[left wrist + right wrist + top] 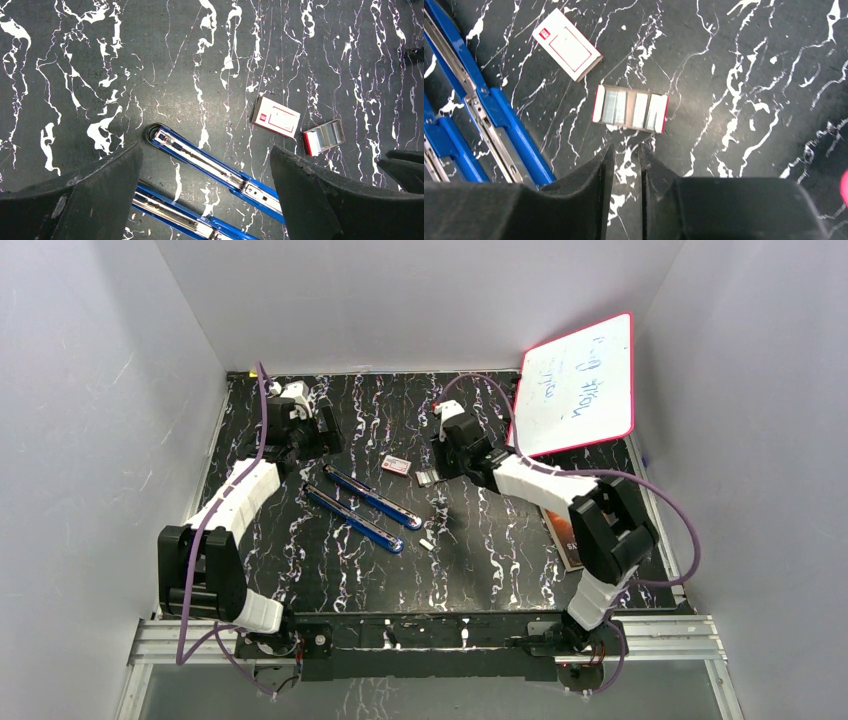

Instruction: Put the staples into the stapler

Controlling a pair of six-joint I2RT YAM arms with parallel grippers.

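Two long blue staplers lie opened flat on the black marbled table side by side, their metal channels (210,165) facing up. The staples (629,108) are silvery strips in a small open tray with red ends, right of the staplers (499,120); they also show in the other views, staples (427,477) and staples (325,136). My left gripper (205,150) hovers wide open above the staplers' far ends, holding nothing. My right gripper (624,147) points at the tray's near side, jaws a narrow gap apart with bare table between them.
A closed red-and-white box (568,44) lies beside the tray, toward the back. A small pale bit (425,543) rests near the staplers' hinge ends. A pink-rimmed whiteboard (580,385) leans at the back right, and an orange booklet (562,535) lies under the right arm.
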